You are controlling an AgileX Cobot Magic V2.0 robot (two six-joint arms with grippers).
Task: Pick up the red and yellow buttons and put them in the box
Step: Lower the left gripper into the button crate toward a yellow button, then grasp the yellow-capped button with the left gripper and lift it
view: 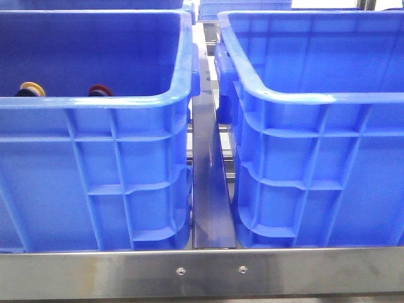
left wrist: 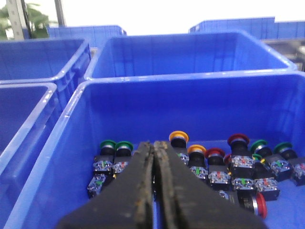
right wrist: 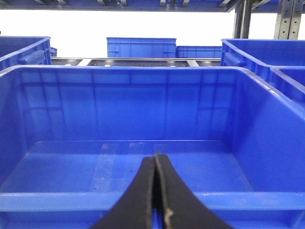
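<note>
Both grippers are seen pressed shut, empty — the left gripper [left wrist: 155, 143] above a crate [left wrist: 71, 143] where a yellow button [left wrist: 178, 137] and a red button [left wrist: 215, 154] lie among others, the right gripper [right wrist: 156, 156] above the box [right wrist: 143, 124].

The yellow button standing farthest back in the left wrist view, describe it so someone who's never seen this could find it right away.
Start at the blue crate under the left gripper, the one holding a cluster of push-buttons. Just beyond the closed fingers stands the yellow button. It sits farther back than the other yellow-capped one, with green caps to one side and red caps to the other.
</note>
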